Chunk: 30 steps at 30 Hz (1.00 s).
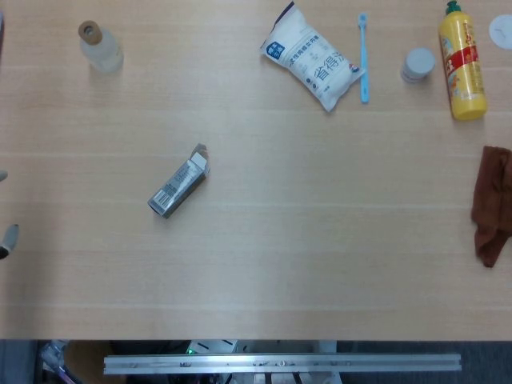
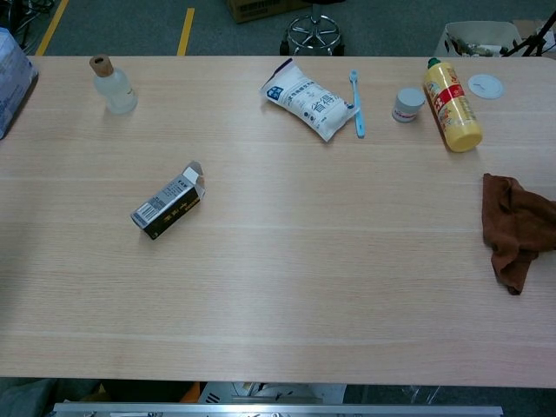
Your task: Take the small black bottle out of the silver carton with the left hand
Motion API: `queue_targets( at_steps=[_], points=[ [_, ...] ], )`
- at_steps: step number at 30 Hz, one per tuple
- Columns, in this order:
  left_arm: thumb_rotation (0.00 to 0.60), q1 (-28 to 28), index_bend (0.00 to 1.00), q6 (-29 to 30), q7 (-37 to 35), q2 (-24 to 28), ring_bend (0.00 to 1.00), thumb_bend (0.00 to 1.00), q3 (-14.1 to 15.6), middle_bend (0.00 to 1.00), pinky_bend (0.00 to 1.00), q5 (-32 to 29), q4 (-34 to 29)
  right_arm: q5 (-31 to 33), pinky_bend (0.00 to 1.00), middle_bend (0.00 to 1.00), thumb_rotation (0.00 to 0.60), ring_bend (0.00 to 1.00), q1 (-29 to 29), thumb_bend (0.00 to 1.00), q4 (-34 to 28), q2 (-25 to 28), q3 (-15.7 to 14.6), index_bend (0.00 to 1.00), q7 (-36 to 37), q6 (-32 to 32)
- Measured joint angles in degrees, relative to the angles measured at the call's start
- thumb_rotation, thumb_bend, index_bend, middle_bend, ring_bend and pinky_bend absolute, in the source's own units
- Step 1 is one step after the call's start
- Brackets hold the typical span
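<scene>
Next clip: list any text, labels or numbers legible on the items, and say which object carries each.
White pouch: large blue Chinese characters, too blurred to quote.
Silver carton: barcode on its end, digits unreadable.
Yellow bottle: red label, print too small.
Small white jar: red band, unreadable.
Nothing else carries readable text.

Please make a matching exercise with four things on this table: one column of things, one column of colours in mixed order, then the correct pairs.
Things:
1. toothbrush
2. cloth
3. squeeze bottle
4. carton

Colours:
A. yellow
B. silver
C. light blue
D. brown

Pairs: 1-C, 2-D, 3-A, 4-B
</scene>
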Motion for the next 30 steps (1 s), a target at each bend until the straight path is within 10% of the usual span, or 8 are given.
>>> queue_targets(
  at_steps=[30],
  points=[
    [0.539, -6.2, 0.23, -9.8, 20.7, -4.2, 0.18, 0.19, -0.2, 0.18, 0.24, -7.2, -11.3, -0.5, 0.24, 0.23, 0.6, 0.17, 1.6, 0.23, -5.0, 5.9, 3.8, 0.33, 0.2, 3.6]
  ],
)
